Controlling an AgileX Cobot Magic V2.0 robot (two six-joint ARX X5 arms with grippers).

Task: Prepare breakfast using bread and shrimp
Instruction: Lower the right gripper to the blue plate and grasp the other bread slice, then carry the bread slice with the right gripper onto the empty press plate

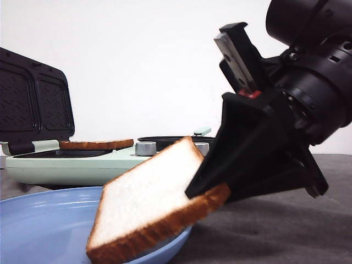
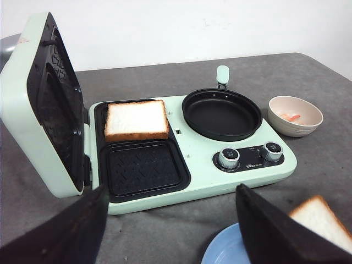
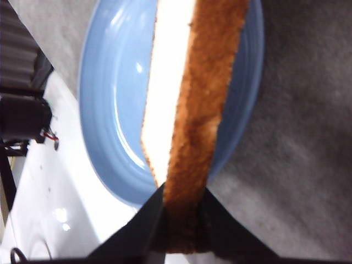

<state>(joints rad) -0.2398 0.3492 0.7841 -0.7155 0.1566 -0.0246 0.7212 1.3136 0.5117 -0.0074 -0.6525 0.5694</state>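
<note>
My right gripper is shut on the crust edge of a bread slice, which hangs tilted with its lower corner over the blue plate. The same slice and the plate show in the left wrist view. Another bread slice lies in the far slot of the mint-green breakfast maker. Pink shrimp lie in a beige bowl. My left gripper hovers open and empty above the table in front of the maker.
The maker's lid stands open at its left end. The near slot is empty. A round black pan sits on the maker's right half, with two knobs in front of it.
</note>
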